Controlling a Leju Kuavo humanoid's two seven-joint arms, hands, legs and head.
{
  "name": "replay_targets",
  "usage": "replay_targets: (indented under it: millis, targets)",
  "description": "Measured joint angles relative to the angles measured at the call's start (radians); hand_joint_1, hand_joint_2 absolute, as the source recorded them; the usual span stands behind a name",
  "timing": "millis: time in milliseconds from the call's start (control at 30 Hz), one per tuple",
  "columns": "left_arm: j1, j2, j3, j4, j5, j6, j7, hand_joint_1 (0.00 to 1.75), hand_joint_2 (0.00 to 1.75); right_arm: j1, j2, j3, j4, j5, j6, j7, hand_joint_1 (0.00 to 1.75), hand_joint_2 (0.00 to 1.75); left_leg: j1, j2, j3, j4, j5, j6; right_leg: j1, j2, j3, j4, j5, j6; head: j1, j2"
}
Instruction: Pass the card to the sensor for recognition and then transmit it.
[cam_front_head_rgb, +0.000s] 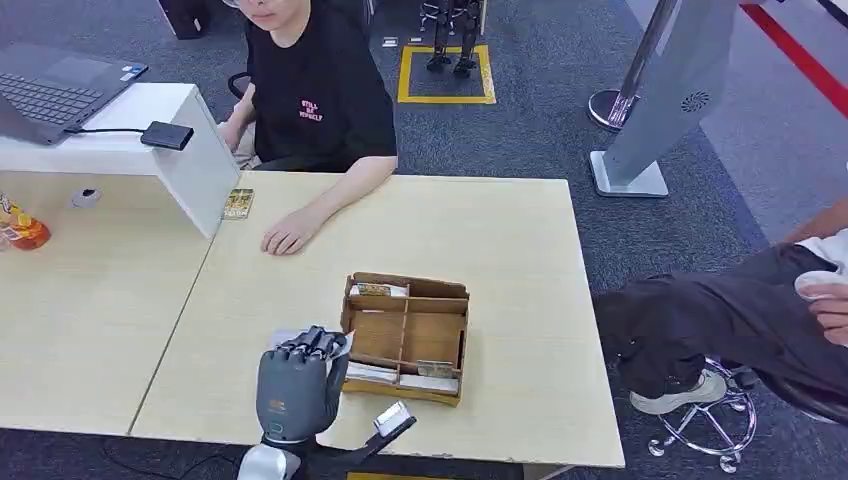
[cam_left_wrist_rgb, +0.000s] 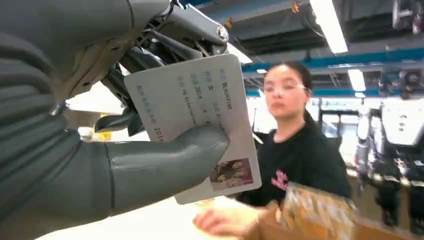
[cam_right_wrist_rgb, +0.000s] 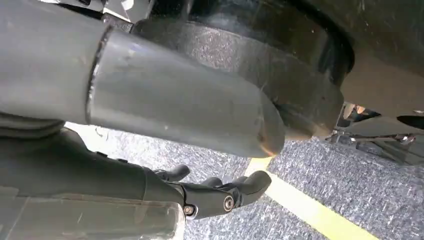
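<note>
In the head view the left hand (cam_front_head_rgb: 298, 385) stands raised over the near edge of the table (cam_front_head_rgb: 520, 230), back of the hand toward the camera, fingers curled forward at its top, just at nine o'clock of a wooden tray (cam_front_head_rgb: 406, 337). A pale corner of the card (cam_front_head_rgb: 285, 337) peeps out behind the fingers. The tray holds more cards in its compartments, so the hand's place beside it fits a card just lifted out, though that is a judgement. A person (cam_front_head_rgb: 318, 95) in black sits at twelve o'clock with a hand (cam_front_head_rgb: 288, 236) flat on the table, likely waiting to receive. A small black box (cam_front_head_rgb: 167, 135) on the white counter at ten o'clock may be the sensor; I cannot tell. In the left wrist view the thumb (cam_left_wrist_rgb: 165, 162) presses the card (cam_left_wrist_rgb: 200, 107) against the darker fingers (cam_left_wrist_rgb: 120, 120) behind it, clamped firmly, the printed face turned outward and tilted, which would suit showing it to a reader. The step in hand looks like carrying the card toward the sensor. In the right wrist view the right hand (cam_right_wrist_rgb: 215, 192) hangs over grey carpet (cam_right_wrist_rgb: 360, 190) with a yellow line (cam_right_wrist_rgb: 305, 207), fingers loosely curled, a little apart, holding nothing.
</note>
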Motion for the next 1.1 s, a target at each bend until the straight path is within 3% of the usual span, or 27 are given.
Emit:
replay_targets:
  millis: [200, 367, 533, 767, 900, 1100]
  targets:
    - [-0.066, 0.068, -0.154, 0.095, 0.0, -0.015, 0.126, 1.75, 1.75, -0.001, -0.001, -0.002, -0.003, 0.025, 0.006, -0.002, 0.0, 0.0, 0.0, 0.0, 0.0, 0.0, 0.0, 0.0, 0.0, 0.0, 0.0, 0.0, 0.0, 0.0, 0.0, 0.0]
    - [-0.104, 0.097, -0.237, 0.153, 0.0, -0.018, 0.167, 1.75, 1.75, -0.003, -0.003, -0.009, -0.003, 0.036, 0.009, -0.003, 0.0, 0.0, 0.0, 0.0, 0.0, 0.0, 0.0, 0.0, 0.0, 0.0, 0.0, 0.0, 0.0, 0.0, 0.0, 0.0]
    - [-0.14, 0.119, -0.28, 0.188, 0.0, -0.017, 0.215, 1.75, 1.75, -0.005, -0.004, -0.016, -0.003, 0.047, 0.008, -0.004, 0.0, 0.0, 0.0, 0.0, 0.0, 0.0, 0.0, 0.0, 0.0, 0.0, 0.0, 0.0, 0.0, 0.0, 0.0, 0.0]
    - [-0.204, 0.163, -0.333, 0.206, 0.0, 0.01, 0.401, 1.75, 1.75, -0.006, -0.005, -0.024, -0.001, 0.06, 0.007, -0.007, 0.0, 0.0, 0.0, 0.0, 0.0, 0.0, 0.001, 0.0, 0.0, 0.0, 0.0, 0.0, 0.0, 0.0, 0.0, 0.0]
    - [-0.264, 0.213, -0.366, 0.185, 0.0, 0.017, 0.531, 1.75, 1.75, -0.01, -0.004, -0.026, 0.006, 0.069, -0.003, -0.002, 0.0, 0.0, 0.0, 0.0, 0.0, 0.0, 0.001, 0.0, 0.0, 0.0, 0.0, 0.001, 0.0, 0.0, 0.0, 0.0]
    - [-0.325, 0.272, -0.381, 0.122, 0.0, -0.004, 0.561, 1.75, 1.75, -0.013, -0.004, -0.027, 0.013, 0.083, -0.01, 0.004, 0.0, 0.0, 0.0, 0.0, 0.0, 0.0, 0.002, 0.0, 0.0, 0.0, 0.0, 0.001, 0.0, 0.0, 0.0, 0.0]
